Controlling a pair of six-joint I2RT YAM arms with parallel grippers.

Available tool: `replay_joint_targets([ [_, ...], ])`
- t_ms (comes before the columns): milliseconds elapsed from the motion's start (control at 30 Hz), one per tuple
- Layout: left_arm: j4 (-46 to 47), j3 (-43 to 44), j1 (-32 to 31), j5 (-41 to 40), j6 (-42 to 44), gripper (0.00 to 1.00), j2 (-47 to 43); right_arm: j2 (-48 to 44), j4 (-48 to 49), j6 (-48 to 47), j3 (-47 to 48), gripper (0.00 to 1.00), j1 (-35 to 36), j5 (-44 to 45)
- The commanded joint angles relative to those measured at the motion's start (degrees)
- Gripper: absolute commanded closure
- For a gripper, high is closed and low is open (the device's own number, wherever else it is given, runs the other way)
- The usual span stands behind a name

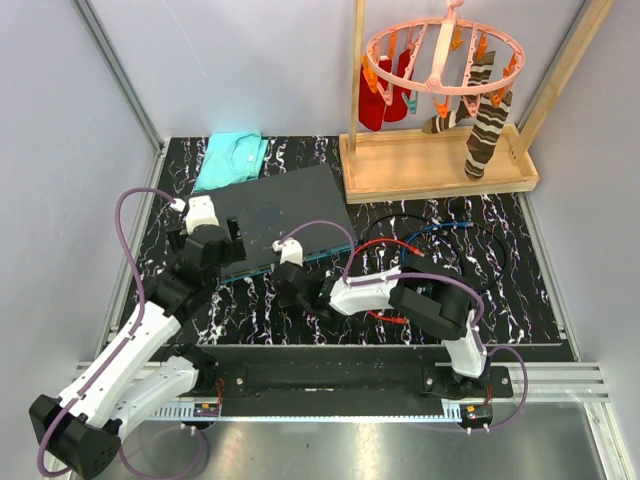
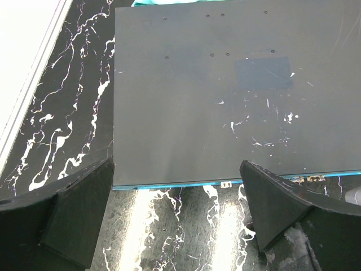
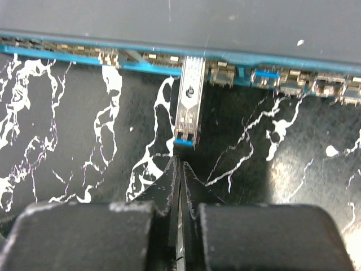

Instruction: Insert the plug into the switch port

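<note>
The switch is a flat dark grey box lying on the black marbled mat, with its teal port edge facing the arms. A silver plug with a blue tab sticks out of one port, its front end inside the row of sockets. My right gripper is shut with nothing between its fingers, and its tips sit just behind the plug's blue end. My left gripper is open at the near left part of the switch. Its fingers stand on either side of the near edge and hold nothing.
A folded teal cloth lies behind the switch. A wooden tray at the back right carries a pink sock hanger. Red and blue cables loop on the mat to the right. More filled sockets sit right of the plug.
</note>
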Motion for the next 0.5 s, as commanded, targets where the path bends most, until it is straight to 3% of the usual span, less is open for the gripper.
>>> replay_joint_targets([
  [0,3.0,0.4,0.3,-1.6,0.4,0.01,0.4,2.0,0.2,-1.9,1.5,0.98,-1.3,1.6],
  [467,3.0,0.4,0.8,-1.5,0.4,0.01,0.9,3.4,5.4,-9.3,8.6,0.98,-6.2,0.3],
])
